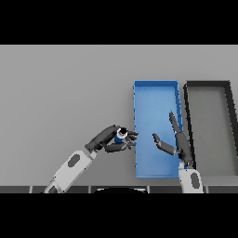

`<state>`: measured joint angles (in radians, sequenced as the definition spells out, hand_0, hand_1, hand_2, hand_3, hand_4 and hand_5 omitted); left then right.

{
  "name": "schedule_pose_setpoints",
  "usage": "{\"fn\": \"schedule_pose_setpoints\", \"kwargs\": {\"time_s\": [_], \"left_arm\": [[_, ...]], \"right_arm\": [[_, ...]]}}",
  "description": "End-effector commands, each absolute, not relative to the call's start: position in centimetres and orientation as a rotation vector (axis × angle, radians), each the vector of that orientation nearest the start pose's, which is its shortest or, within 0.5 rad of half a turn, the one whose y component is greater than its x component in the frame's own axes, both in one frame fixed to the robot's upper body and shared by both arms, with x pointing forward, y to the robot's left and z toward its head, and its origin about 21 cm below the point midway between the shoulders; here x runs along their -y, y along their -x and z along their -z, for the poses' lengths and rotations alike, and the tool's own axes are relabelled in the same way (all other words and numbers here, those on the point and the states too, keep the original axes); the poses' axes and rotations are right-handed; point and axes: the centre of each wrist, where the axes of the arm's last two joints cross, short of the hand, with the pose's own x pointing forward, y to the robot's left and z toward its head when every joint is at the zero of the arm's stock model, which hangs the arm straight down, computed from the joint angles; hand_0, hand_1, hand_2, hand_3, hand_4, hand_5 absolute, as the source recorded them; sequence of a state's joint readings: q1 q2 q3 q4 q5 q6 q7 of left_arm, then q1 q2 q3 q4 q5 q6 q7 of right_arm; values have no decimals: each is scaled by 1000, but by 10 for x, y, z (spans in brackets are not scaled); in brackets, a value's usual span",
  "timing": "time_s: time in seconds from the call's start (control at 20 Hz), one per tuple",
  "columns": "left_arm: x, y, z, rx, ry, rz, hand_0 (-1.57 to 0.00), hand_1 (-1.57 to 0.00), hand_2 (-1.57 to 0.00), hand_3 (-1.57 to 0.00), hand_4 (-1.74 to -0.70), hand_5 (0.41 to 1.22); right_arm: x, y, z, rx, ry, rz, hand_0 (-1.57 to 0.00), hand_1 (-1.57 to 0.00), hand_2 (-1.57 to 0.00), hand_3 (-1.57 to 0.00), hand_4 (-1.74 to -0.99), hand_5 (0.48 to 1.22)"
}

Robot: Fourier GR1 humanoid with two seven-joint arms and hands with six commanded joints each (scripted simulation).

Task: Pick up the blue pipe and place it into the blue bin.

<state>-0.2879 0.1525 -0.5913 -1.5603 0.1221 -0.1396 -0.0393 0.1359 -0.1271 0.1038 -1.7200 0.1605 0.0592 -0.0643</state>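
Grey and evenly lit, the tabletop point(60, 93) fills the whole view from side to side; a strip of dark tiled floor can be seen below its near edge. Two shallow trays are set side by side on its right part, long sides nearly touching. The blue bin point(137, 139) is the left one of the pair, and a dark grey bin point(228, 121) with a black rim lies just to its right.

The left hand point(108, 138) is seen near the bin's left wall, reached in from the lower left on a white and grey arm. Its fingers and thumb are curled round the blue pipe point(120, 135), which is held just left of the bin's wall, above the tabletop; a white ring and a dark opening are shown at the pipe's upper end. The fingertips are stretched over the bin's left edge.

The right hand point(179, 144) is held over the right part of the blue bin, released, with straight fingers pointed up the view and the thumb spread to the left. Nothing is held in it.
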Motion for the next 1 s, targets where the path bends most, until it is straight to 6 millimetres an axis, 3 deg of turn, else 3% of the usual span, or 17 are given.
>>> {"fn": "schedule_pose_setpoints", "kwargs": {"time_s": [0.0,0.1,0.2,0.4,0.65,0.8,0.95], "left_arm": [[-102,-258,-42,1654,575,765,-1569,-1570,-1570,-1495,-1740,1219],[-102,-259,-40,1654,570,771,-1570,-1570,-1570,-1495,-1741,1220],[-102,-259,-41,1657,575,767,-1570,-1570,-1570,-1497,-1741,1220],[-98,-254,-42,1651,585,783,-1571,-1571,-1571,-1493,-1741,1221],[-100,-260,-41,1664,573,781,-1571,-1571,-1571,-1486,-1741,1221],[-101,-258,-41,1664,578,793,-1571,-1571,-1571,-1484,-1741,1221],[-102,-261,-42,1667,597,794,-1571,-1571,-1571,-1488,-1741,1221]], "right_arm": [[242,-214,-9,1643,109,-319,1,1,1,1,-1176,605],[248,-216,-18,1706,11,-308,1,1,1,1,-1196,622],[254,-219,-40,1769,-180,-308,1,1,1,1,-1212,589],[259,-229,-93,1750,-373,-525,1,1,1,1,-1303,515],[226,-239,-134,1692,-522,-767,1,1,1,1,-1309,503],[206,-246,-146,1695,-551,-910,1,1,1,1,-1306,521],[183,-254,-149,1657,-587,-996,1,1,1,1,-1253,529]]}}
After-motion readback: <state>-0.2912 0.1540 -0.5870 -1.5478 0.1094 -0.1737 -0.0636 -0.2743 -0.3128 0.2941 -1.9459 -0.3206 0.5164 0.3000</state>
